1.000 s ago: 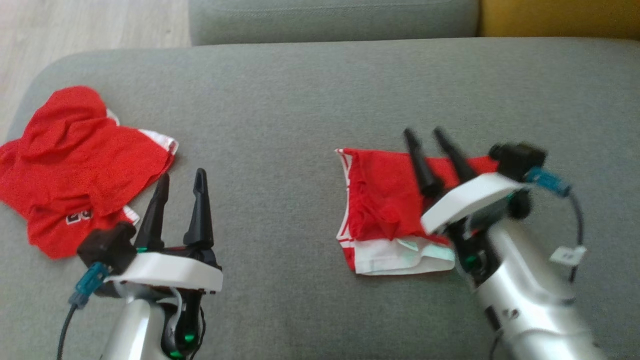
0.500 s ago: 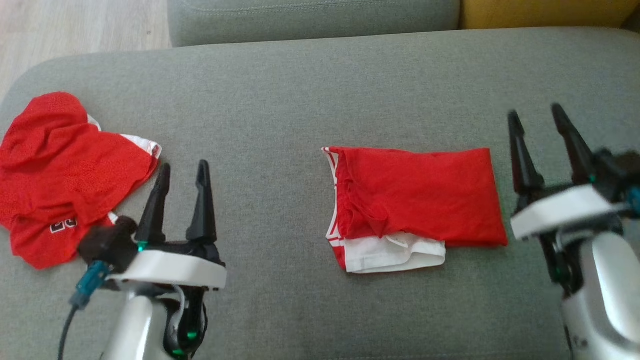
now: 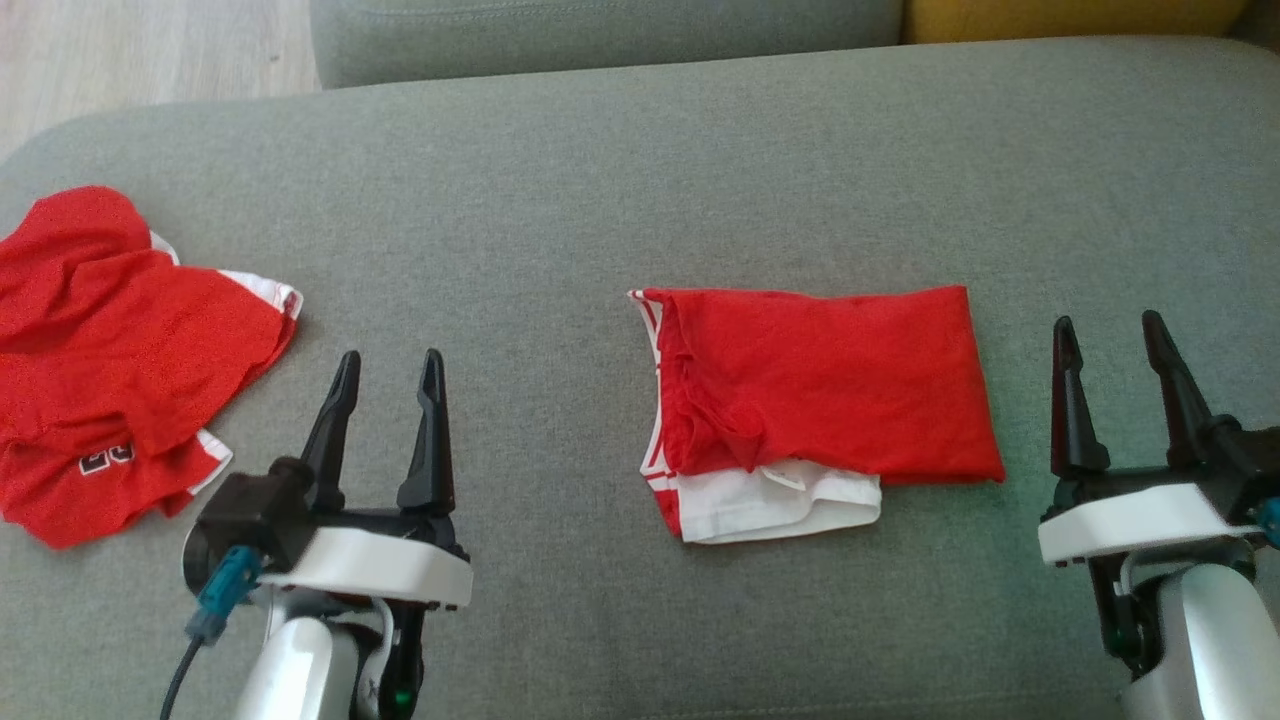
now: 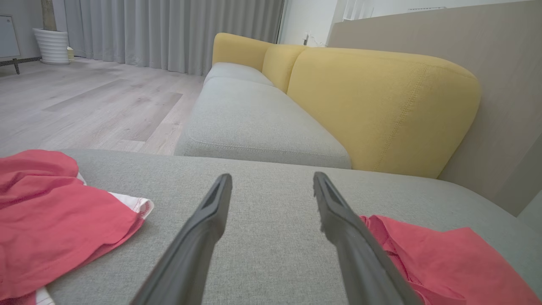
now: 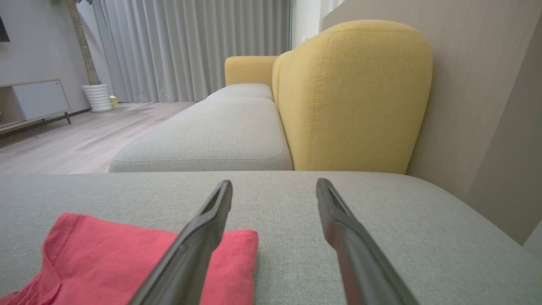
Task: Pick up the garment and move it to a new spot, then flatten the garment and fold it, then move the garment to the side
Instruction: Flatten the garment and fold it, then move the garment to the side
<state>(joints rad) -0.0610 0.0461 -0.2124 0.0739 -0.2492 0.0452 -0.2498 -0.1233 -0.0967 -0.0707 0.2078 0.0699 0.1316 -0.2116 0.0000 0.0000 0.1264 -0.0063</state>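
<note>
**Three lenses, one scene**

The head camera looks steeply down from above on the grey cushion (image 3: pixel 560 200), the left gripper (image 3: pixel 391 354) and right gripper (image 3: pixel 1107 319) rising from its lower edge. Each wrist camera rides low and close over the fabric, facing along its own fingers (image 4: pixel 199 241) toward the yellow backrest (image 4: pixel 372 106) and curtains (image 4: pixel 169 29) beyond (a near-level view). All three take in the folded red garment (image 3: pixel 830 380); head and left wrist views also share the crumpled red garment (image 3: pixel 120 340) at the cushion's left end.

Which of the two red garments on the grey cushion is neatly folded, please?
The middle garment, a flat rectangle with white trim along its near-left edge; the left garment lies crumpled.
</note>
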